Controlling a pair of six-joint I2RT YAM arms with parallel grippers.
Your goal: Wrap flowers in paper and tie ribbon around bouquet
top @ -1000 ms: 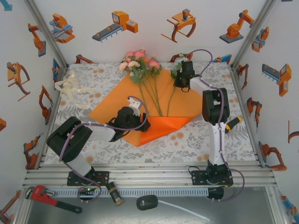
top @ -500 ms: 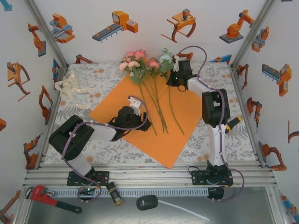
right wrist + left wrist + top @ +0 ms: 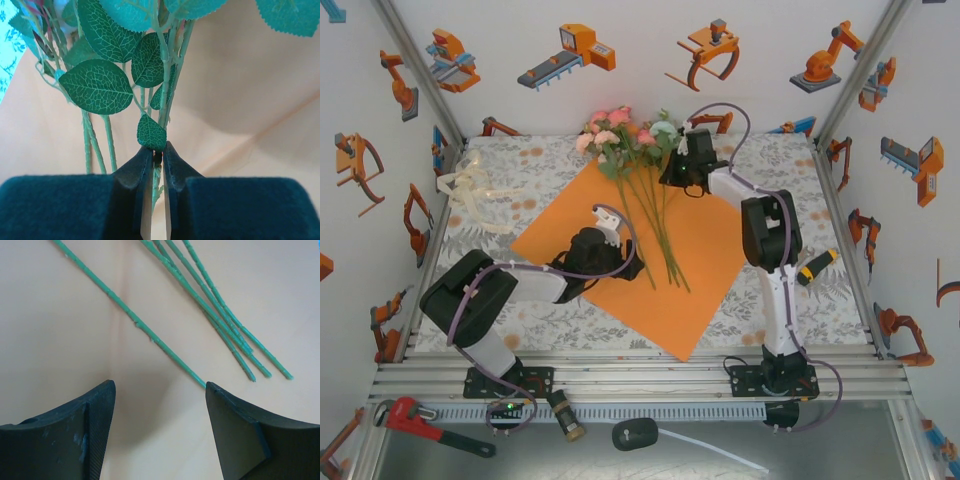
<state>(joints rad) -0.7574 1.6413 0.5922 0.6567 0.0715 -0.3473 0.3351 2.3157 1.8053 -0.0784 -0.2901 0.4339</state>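
- The flowers [image 3: 620, 135] lie upper centre of the top view, stems running down the orange paper [image 3: 720, 250], heads past its top corner.
- My right claw [image 3: 157, 151] is pinched onto one stem just under the leaves, to nudge it into the bunch, I reckon.
- My left claw [image 3: 160, 390] gapes wide, low over the paper by the stem ends.
- The ribbon [image 3: 470, 190] waits upper left.

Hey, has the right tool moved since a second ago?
Yes. The right tool, gripping a flower stem, has slid left, closer to the pink flowers, which stayed put.
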